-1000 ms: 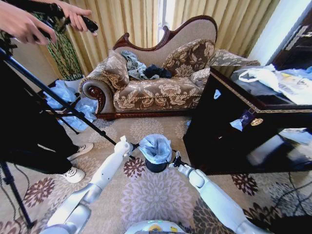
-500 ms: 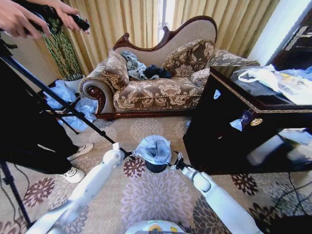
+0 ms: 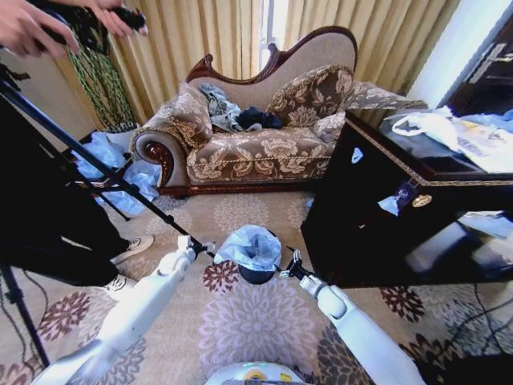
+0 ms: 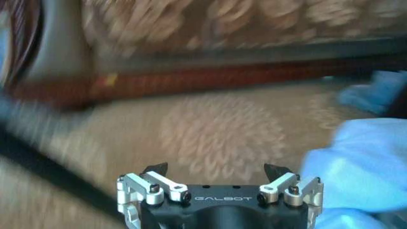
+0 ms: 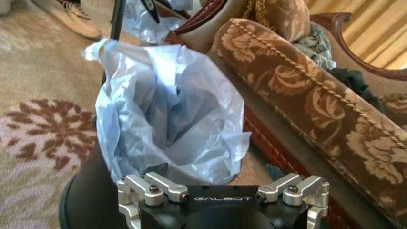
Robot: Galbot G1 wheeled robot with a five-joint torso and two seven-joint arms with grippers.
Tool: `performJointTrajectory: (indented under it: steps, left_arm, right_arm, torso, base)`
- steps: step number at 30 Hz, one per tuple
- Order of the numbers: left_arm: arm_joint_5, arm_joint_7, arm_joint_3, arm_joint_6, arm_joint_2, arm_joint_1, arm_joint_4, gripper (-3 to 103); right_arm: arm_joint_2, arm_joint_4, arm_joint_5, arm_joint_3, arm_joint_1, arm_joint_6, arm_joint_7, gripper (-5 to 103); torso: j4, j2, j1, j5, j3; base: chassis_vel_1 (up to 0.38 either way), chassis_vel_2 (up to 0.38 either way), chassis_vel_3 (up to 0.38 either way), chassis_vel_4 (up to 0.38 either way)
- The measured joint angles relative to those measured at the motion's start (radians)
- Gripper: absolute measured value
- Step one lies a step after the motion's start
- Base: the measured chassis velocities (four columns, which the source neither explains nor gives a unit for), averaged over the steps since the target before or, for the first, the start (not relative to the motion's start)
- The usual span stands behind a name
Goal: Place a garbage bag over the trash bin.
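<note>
1. Patterned carpet [image 3: 248, 321] with large flower medallions covers the floor in front of me, with gold curtains [image 3: 200, 36] along the far wall.
2. Farthest left, a heap of pale blue plastic [image 3: 104, 156] lies on the floor beside the sofa's scrolled arm, behind a black tripod leg [image 3: 96, 164].
3. My left gripper [image 3: 199, 245] hovers just to the left of the trash bin; in the left wrist view its fingers [image 4: 156, 168] stand spread apart with nothing between them, and the pale blue plastic shows close at one side.
4. At the centre of the floor, the small black trash bin [image 3: 256, 275] stands upright on the carpet, between my two arms.
5. The garbage bag [image 3: 250, 245] sits in the bin, its crinkled mouth puffed up loosely above the rim; in the right wrist view the bag [image 5: 171, 119] rises open from the bin's dark wall [image 5: 79, 191].
6. My right gripper [image 3: 292, 266] is right at the bin's right side; its fingers are spread apart.
7. Behind the bin stands a brocade sofa [image 3: 256, 144] with clothes on its seat.
8. On the right is a glossy black cabinet [image 3: 377, 216] with white and blue bags on top.
</note>
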Motion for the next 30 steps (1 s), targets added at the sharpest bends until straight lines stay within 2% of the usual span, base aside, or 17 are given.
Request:
performJointTrajectory:
  steps: [1, 3, 5, 6, 7, 8, 9, 10, 11, 12, 14, 16, 18, 19, 22, 27, 30]
  left_arm:
    - [0.0, 0.0, 0.0, 0.0, 0.0, 0.0, 0.0, 100]
    - [0.099, 0.051, 0.002, -0.004, 0.084, 0.061, -0.134, 100]
    - [0.127, 0.066, -0.001, -0.009, 0.11, 0.08, -0.17, 100]
    - [0.175, 0.094, -0.004, -0.025, 0.146, 0.105, -0.215, 100]
    - [0.264, 0.134, -0.001, -0.069, 0.192, 0.126, -0.253, 100]
    - [0.318, 0.155, 0.005, -0.095, 0.21, 0.128, -0.259, 100]
    - [0.318, 0.155, 0.005, -0.095, 0.21, 0.128, -0.259, 100]
    - [0.399, 0.182, 0.026, -0.131, 0.222, 0.118, -0.25, 100]
    - [0.483, 0.205, 0.056, -0.171, 0.217, 0.088, -0.215, 100]
    - [0.483, 0.205, 0.056, -0.171, 0.217, 0.088, -0.215, 100]
    - [0.583, 0.24, 0.109, -0.221, 0.181, 0.018, -0.136, 100]
    - [0.607, 0.25, 0.131, -0.239, 0.167, -0.007, -0.108, 100]
    - [0.676, 0.272, 0.191, -0.295, 0.123, -0.074, -0.034, 100]
    - [0.676, 0.272, 0.191, -0.295, 0.123, -0.074, -0.034, 100]
    - [0.712, 0.29, 0.267, -0.334, 0.093, -0.137, 0.019, 100]
    - [0.718, 0.306, 0.372, -0.378, 0.063, -0.196, 0.077, 99]
    - [0.718, 0.307, 0.4, -0.392, 0.037, -0.221, 0.122, 99]
  right_arm:
    - [0.0, 0.0, 0.0, 0.0, 0.0, 0.0, 0.0, 100]
    - [-0.008, 0.041, 0.017, 0.008, -0.014, -0.019, -0.005, 100]
    - [-0.01, 0.053, 0.026, 0.013, -0.02, -0.024, -0.007, 100]
    - [-0.014, 0.07, 0.04, 0.019, -0.031, -0.032, -0.008, 100]
    - [-0.015, 0.089, 0.053, 0.031, -0.044, -0.041, -0.011, 100]
    - [-0.015, 0.097, 0.057, 0.04, -0.051, -0.044, -0.012, 100]
    - [-0.015, 0.097, 0.057, 0.04, -0.051, -0.044, -0.012, 100]
    - [-0.011, 0.107, 0.065, 0.052, -0.06, -0.048, -0.012, 100]
    - [-0.008, 0.122, 0.081, 0.06, -0.074, -0.053, -0.011, 100]
    - [-0.008, 0.122, 0.081, 0.06, -0.074, -0.053, -0.011, 100]
    - [-0.01, 0.155, 0.099, 0.062, -0.098, -0.061, -0.011, 100]
    - [-0.013, 0.165, 0.102, 0.062, -0.108, -0.064, -0.011, 100]
    - [-0.015, 0.188, 0.105, 0.061, -0.132, -0.071, -0.011, 100]
    - [-0.015, 0.188, 0.105, 0.061, -0.132, -0.071, -0.011, 100]
    - [-0.014, 0.197, 0.104, 0.062, -0.145, -0.073, -0.012, 100]
    - [-0.009, 0.19, 0.101, 0.063, -0.137, -0.076, -0.011, 100]
    - [-0.009, 0.184, 0.1, 0.062, -0.131, -0.076, -0.011, 100]
  torso:
    - [0.0, 0.0, 0.0, 0.0, 0.0]
    - [0.0005, 0.0, 0.0, -0.0001, 0.0]
    - [0.0005, 0.0, 0.0, -0.0001, 0.0]
    - [0.0008, 0.0, 0.0, -0.0001, 0.0]
    - [0.0007, 0.0, 0.0, 0.0005, 0.0]
    - [0.0008, 0.0, 0.0, 0.0007, 0.0]
    - [0.0008, 0.0, 0.0, 0.0007, 0.0]
    - [0.0008, 0.0, 0.0, 0.0006, 0.0]
    - [0.0007, 0.0, 0.0, -0.0002, 0.0]
    - [0.0007, 0.0, 0.0, -0.0002, 0.0]
    - [0.0006, 0.0, 0.0, -0.0002, 0.0]
    - [0.0004, 0.0, 0.0, -0.0003, 0.0]
    - [0.0001, 0.0, 0.0, 0.0, 0.0]
    - [0.0001, 0.0, 0.0, 0.0, 0.0]
    - [0.0002, 0.0, 0.0, 0.0004, 0.0]
    - [0.0005, 0.0, 0.0, 0.0, 0.0]
    - [0.0005, 0.0, 0.0, 0.0003, 0.0]
  base:
    - [0.0, 0.0, 0.0, 0.0]
    - [0.0, 0.0, 0.0, 0.0]
    - [0.0, 0.0, 0.0, 0.0]
    - [0.0, 0.0, 0.0, 0.0]
    - [0.0, 0.0, 0.0, 0.0]
    - [0.0, 0.0, 0.0, 0.0]
    - [0.0, 0.0, 0.0, 0.0]
    - [0.0, 0.0, 0.0, 0.0]
    - [0.0, 0.0, 0.0, 0.0]
    - [0.0, 0.0, 0.0, 0.0]
    - [0.0, 0.0, 0.0, 0.0]
    - [0.0, 0.0, 0.0, 0.0]
    - [0.0, 0.0, 0.0, 0.0]
    - [0.0, 0.0, 0.0, 0.0]
    - [0.0, 0.0, 0.0, 0.0]
    - [0.0, 0.0, 0.0, 0.0]
    - [0.0, 0.0, 0.0, 0.0]
